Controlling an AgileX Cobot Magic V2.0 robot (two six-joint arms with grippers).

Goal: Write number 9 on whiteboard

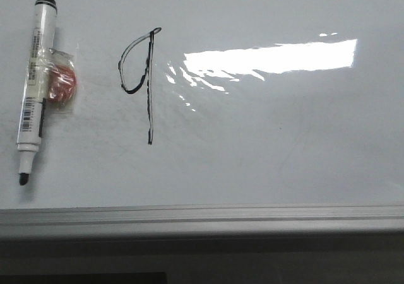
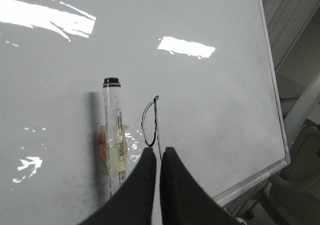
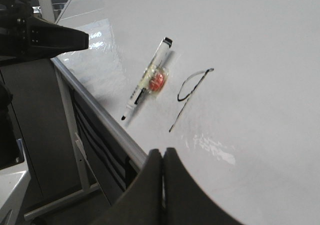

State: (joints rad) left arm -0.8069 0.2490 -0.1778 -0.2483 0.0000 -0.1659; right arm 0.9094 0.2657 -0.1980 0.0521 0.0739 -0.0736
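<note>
The number 9 (image 1: 144,85) is drawn in thin black line on the whiteboard (image 1: 284,145), a narrow loop joined to a long straight stem. It also shows in the left wrist view (image 2: 151,125) and the right wrist view (image 3: 190,92). A white marker (image 1: 36,82) with a black cap end and bare tip lies flat on the board left of the figure, with a taped red piece (image 1: 62,82) beside it. My left gripper (image 2: 159,152) is shut and empty, raised at the board's front left, beyond the marker. My right gripper (image 3: 162,152) is shut and empty over the board's near edge.
The board's grey metal frame edge (image 1: 202,218) runs along the front. A bright glare patch (image 1: 271,58) lies right of the figure. The left arm's dark body (image 3: 40,37) shows in the right wrist view. A stand and floor lie beyond the board's side edge (image 2: 280,135).
</note>
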